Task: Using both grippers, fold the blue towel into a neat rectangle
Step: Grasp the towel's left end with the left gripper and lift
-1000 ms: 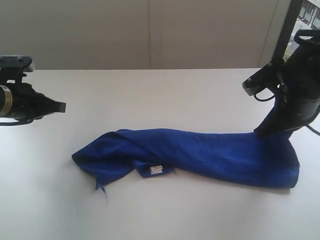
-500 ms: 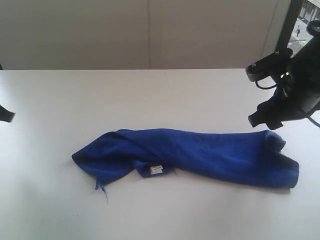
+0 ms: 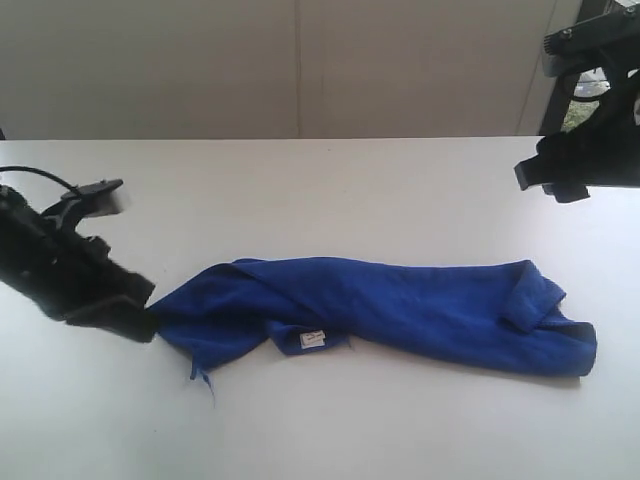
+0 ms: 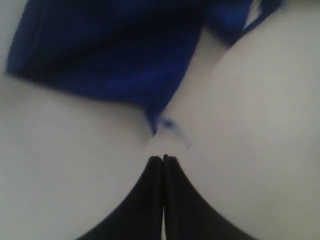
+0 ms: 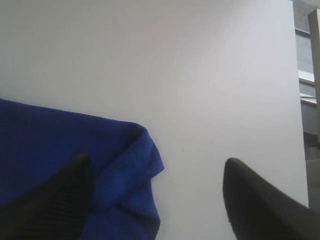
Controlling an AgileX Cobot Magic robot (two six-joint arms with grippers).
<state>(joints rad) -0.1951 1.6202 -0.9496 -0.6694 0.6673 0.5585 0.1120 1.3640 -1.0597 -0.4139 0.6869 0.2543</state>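
**Item 1: towel** [image 3: 380, 310]. Deep blue cloth, unfolded. It lies bunched in one long, rumpled strip across the near half of the bench [image 3: 320, 190], running from left to right in the exterior view. The left end is broad and creased. The right end has a corner [image 3: 530, 295] turned back on itself. A small white label [image 3: 313, 340] shows on the near hem, left of the middle. A loose thread [image 3: 205, 380] trails from the near left edge onto the bench.

**Item 2: left pincer** [image 3: 138, 312]. Black, low over the bench, at the towel's left end. The fingers are pressed tight together with nothing between them. In the left wrist view the fingertips [image 4: 156, 162] point at a frayed corner [image 4: 159, 122] of the towel. A thin strip of bare bench shows between the tips and that corner. In the exterior view the tip seems to meet the cloth edge, so whether they touch cannot be told.

**Item 3: right pincer** [image 3: 548, 183]. Black, raised well clear of the bench, above and behind the towel's right end. The jaws are spread wide and hold nothing. In the right wrist view one finger [image 5: 60, 200] hangs over the towel's turned-back end and the other [image 5: 255, 200] over bare bench.

**Item 4: bench.** White, plain, matt. A pale wall stands behind it.
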